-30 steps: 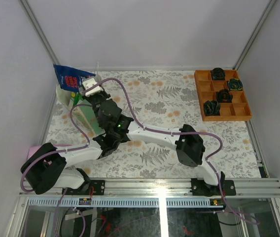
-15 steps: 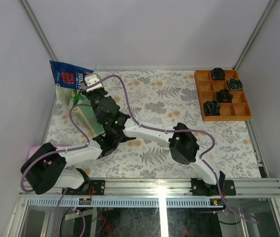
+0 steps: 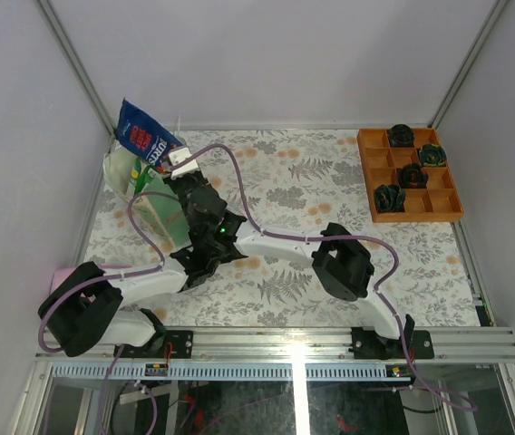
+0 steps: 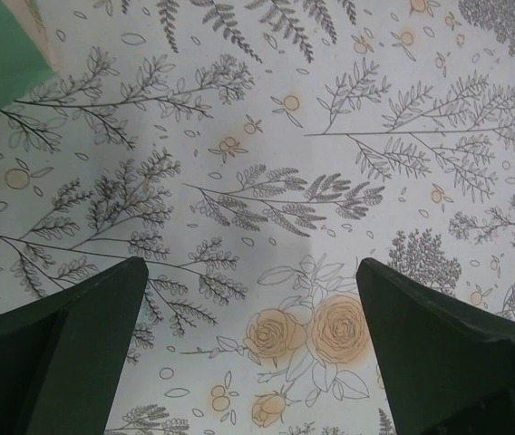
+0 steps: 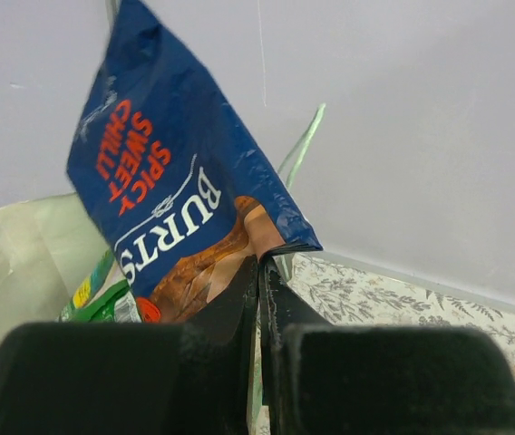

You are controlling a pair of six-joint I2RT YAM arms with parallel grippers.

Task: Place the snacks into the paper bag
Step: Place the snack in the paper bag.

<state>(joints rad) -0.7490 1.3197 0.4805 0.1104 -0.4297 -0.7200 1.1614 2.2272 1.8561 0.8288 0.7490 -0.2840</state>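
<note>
The flowered table (image 3: 330,181) spreads beneath both arms. The paper bag (image 3: 129,174) stands upright just below the right pincer (image 5: 259,267), mouth open, while the orange tray (image 3: 416,216) sits well away to that pincer's right and has no part in this. The blue crisp bag (image 5: 167,199) is nipped by one lower corner between the right pincer's tightly closed fingers and rears up above the paper bag's mouth; a green packet (image 5: 94,299) shows inside, beneath it. The left pincer (image 4: 248,272) hangs spread wide over bare cloth, holding nothing, with the paper bag's green side off to one side. I judge the risk lies in the release. Let go while leaning outward, the crisp bag could tip over the rim or lodge across the mouth. Pressing it down might crumple or topple the light, unbraced paper bag.
</note>
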